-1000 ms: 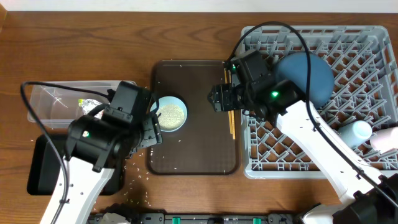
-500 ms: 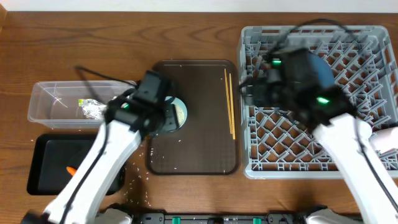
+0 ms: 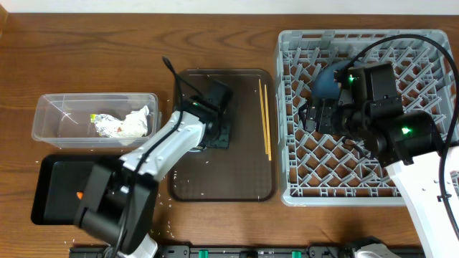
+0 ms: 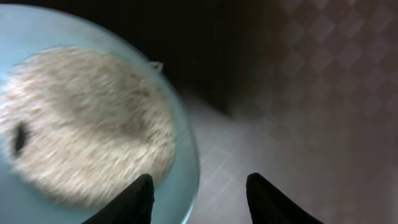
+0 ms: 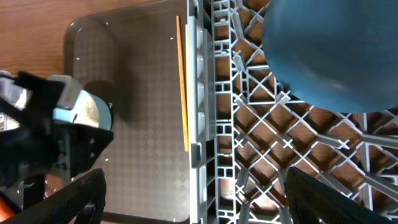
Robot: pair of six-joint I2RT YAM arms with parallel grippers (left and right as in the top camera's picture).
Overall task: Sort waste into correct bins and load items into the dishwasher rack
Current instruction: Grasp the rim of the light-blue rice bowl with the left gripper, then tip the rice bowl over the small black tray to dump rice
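Chopsticks (image 3: 265, 120): thin pale wooden pair, parallel; long axis far-to-near beside rack (image 3: 285, 150); left gripper (image 4: 200, 183) spread astride bowl (image 4: 189, 152) rim; right gripper (image 5: 196, 186) spread, empty.

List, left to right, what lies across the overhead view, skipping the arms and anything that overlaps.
clear tub → chopsticks → blue plate

Brown tray (image 3: 229, 175) on wooden table (image 3: 86, 50)

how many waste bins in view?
2. Clear tub at far left; black tray beside it, nearer the robot, partly covered. No others visible, though the arms could hide something.
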